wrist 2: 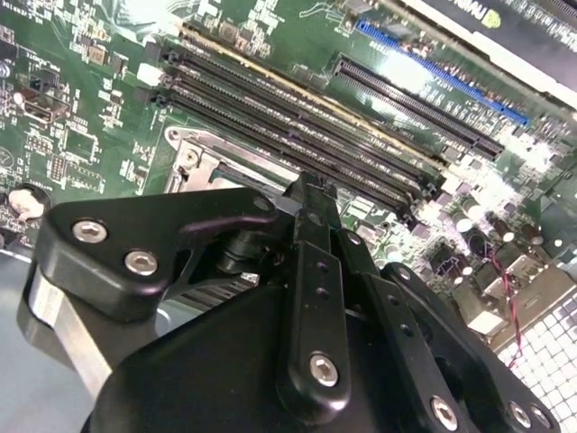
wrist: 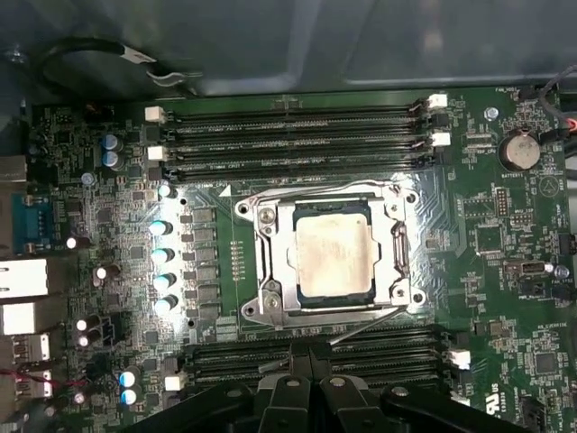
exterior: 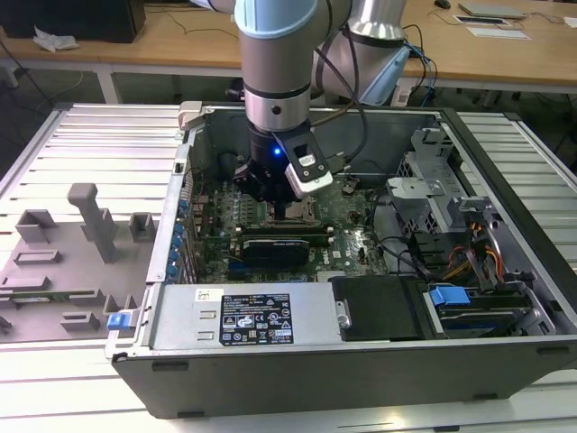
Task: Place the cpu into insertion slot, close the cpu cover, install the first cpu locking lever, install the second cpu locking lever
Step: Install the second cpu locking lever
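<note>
Silver-grey square cpu (wrist: 334, 255) seated under closed metal cpu cover (wrist: 270, 236); black gripper (wrist: 311, 361), fingers together, empty, beside long black memory slots (wrist: 297, 135).

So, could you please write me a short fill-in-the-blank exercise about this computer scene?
1. The cpu cover lies ____ over the cpu.
2. The motherboard is coloured ____.
3. In the first wrist view, the gripper is by the long black memory slots with its fingers ____.
Missing words: closed; green; shut.
</note>
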### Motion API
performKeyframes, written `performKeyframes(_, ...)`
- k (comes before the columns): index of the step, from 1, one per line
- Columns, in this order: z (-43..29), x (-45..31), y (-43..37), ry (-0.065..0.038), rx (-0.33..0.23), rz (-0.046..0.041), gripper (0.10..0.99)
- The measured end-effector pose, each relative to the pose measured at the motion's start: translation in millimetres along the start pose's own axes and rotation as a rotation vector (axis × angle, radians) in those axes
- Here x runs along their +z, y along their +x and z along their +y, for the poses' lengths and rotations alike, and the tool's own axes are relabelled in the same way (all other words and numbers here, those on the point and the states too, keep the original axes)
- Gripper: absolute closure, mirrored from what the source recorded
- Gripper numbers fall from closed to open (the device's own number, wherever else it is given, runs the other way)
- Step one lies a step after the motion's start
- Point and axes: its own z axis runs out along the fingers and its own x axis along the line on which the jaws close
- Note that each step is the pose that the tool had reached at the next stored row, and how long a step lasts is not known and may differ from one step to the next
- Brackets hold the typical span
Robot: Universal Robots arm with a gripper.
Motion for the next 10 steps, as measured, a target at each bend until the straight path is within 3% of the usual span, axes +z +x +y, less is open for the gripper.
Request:
performKeyframes(2, -3.1, 0.2, -0.1, -0.015, 0.001, 0.0011, 0.980)
performKeyframes(3, -5.2, 0.5, -0.1, -0.036, 0.002, 0.0025, 0.980)
performKeyframes(4, -7.7, 0.7, 0.0, -0.063, 0.004, 0.0046, 0.980)
performKeyframes(7, -15.3, 2.5, 1.1, -0.112, 0.007, 0.0081, 0.980)
performKeyframes(10, -19.7, 3.9, 2.5, -0.139, 0.009, 0.0101, 0.980)
